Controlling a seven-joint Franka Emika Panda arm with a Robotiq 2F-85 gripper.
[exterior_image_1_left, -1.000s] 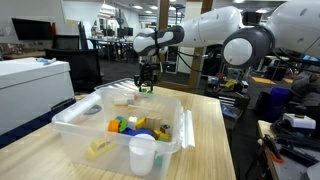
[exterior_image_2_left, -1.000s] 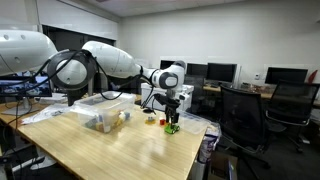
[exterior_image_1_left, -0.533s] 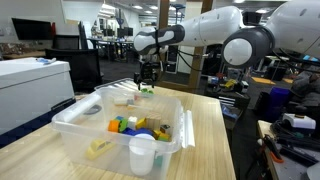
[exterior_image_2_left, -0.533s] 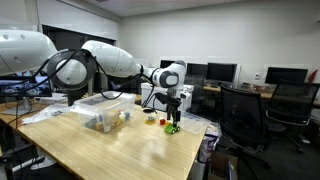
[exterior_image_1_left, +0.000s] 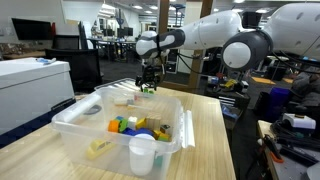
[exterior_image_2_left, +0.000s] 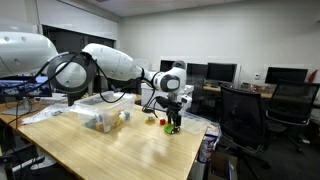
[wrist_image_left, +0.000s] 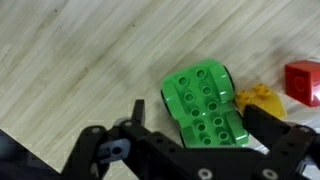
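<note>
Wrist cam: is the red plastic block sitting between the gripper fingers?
No, the green studded plastic block lies between the fingers of the open gripper; the red plastic block sits off at the frame edge.

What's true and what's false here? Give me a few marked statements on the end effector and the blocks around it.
1. The end effector is open, its fingers on either side of the green wheeled block. True.
2. The green wheeled block lies on the wooden table. True.
3. The clear plastic bin holds coloured blocks. True.
4. The green wheeled block is inside the clear plastic bin. False: it lies on the table, outside the bin.
5. The red block is stacked on the green one. False: it lies beside it, with a yellow piece between them.
</note>
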